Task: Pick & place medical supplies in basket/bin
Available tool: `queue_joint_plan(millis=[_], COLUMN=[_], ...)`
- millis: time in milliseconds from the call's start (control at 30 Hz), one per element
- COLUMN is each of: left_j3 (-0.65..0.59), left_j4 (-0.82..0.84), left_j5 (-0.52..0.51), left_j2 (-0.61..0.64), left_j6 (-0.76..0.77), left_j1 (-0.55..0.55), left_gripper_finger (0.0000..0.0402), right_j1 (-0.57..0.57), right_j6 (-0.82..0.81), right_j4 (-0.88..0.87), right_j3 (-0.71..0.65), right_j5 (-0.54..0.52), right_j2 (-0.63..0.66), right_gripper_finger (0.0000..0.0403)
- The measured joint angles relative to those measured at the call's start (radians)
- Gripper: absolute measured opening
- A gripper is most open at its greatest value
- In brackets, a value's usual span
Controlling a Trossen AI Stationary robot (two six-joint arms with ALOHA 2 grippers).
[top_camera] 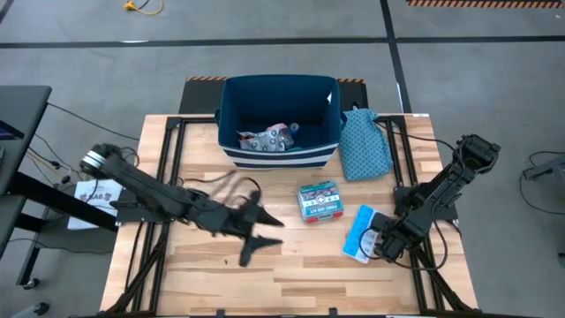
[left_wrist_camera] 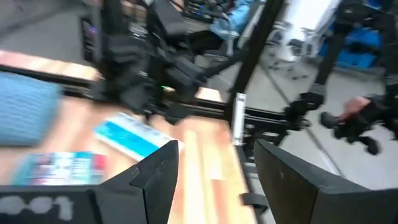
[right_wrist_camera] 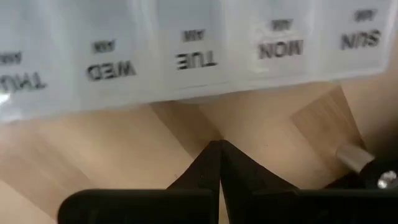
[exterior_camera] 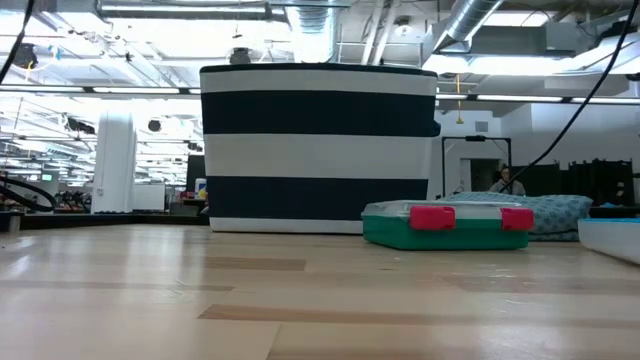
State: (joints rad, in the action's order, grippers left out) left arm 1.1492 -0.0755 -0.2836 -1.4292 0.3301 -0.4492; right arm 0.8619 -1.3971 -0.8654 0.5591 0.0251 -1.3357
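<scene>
The dark navy bin (top_camera: 278, 119) with white stripes stands at the table's far middle, with several small supplies (top_camera: 265, 139) inside it. The teal-and-red box (top_camera: 318, 201) lies flat in front of the bin. To its right lies the light blue pill organiser (top_camera: 360, 232), its day labels showing in the right wrist view (right_wrist_camera: 186, 56). My right gripper (top_camera: 378, 244) is shut, low by the organiser's near-right side (right_wrist_camera: 219, 146), with a strip of bare wood between them. My left gripper (top_camera: 263, 237) hovers open over the table's middle (left_wrist_camera: 217, 155), holding nothing.
A teal patterned cloth bag (top_camera: 364, 141) lies just right of the bin. In the low view the bin (exterior_camera: 318, 150), the box (exterior_camera: 445, 225) and the bag (exterior_camera: 550, 212) line the far side. Bare wood (top_camera: 291, 265) lies along the near edge.
</scene>
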Motion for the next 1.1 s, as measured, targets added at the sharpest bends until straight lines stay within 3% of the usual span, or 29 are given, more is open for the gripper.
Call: queue_joint_plan(millis=[400, 700, 933, 1100], left_j3=[0.000, 0.000, -0.001, -0.001], left_j4=[0.363, 0.460, 0.461, 0.463], left_j5=[-0.186, -0.194, -0.116, -0.098], left_j2=[0.331, 0.394, 0.432, 0.486], left_j6=[-0.042, -0.065, -0.126, -0.146], left_j1=[-0.002, -0.002, -0.002, -0.002], left_gripper_finger=[0.0199, 0.0199, 0.0199, 0.0199], right_j1=[-0.041, -0.042, -0.031, -0.073], right_j6=[-0.302, -0.375, -0.689, -0.731], right_j4=[-0.009, -0.005, -0.058, -0.055], right_j3=[0.001, 0.003, 0.004, 0.004], right_j5=[-0.005, 0.000, 0.005, 0.004], right_j2=[0.001, 0.001, 0.001, 0.001], right_gripper_finger=[0.0000, 0.0000, 0.0000, 0.0000])
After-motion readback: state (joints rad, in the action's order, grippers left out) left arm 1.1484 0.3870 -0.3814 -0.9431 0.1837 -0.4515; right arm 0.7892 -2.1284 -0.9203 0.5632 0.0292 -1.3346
